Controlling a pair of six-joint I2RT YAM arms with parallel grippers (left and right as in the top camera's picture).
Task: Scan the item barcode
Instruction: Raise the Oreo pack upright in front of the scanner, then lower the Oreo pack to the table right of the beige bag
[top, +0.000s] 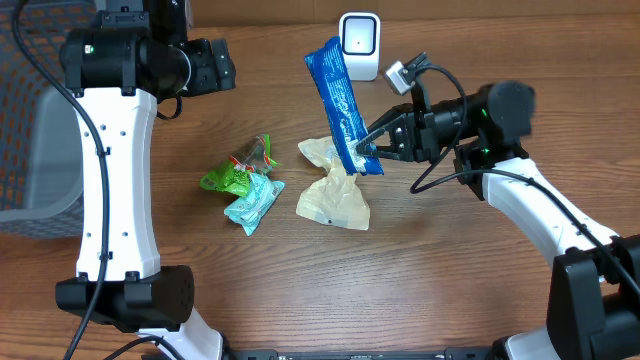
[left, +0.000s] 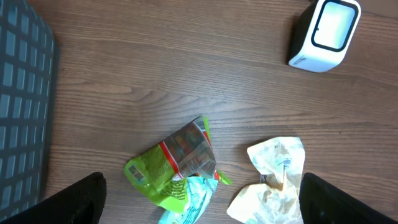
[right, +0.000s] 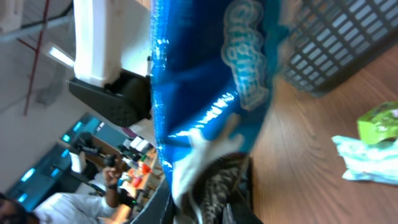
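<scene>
Blue foil snack packet (top: 343, 105) is hanging clear of the wooden worktop (top: 450, 280), and my right gripper (top: 368, 150) is pinching its lower end with the jaws closed almost all the way. The packet is slanting up toward the white barcode scanner (top: 359, 45), its top end just beside it. My left gripper (left: 202, 180) is hovering spread wide, holding nothing. On the worktop I am seeing a green crinkled packet (left: 171, 165) lying against a pale teal packet (top: 252, 205), with a crumpled cream wrapper (top: 335, 195) sitting beneath the blue packet. A grey mesh basket (top: 40, 150) is sitting at the left edge.
</scene>
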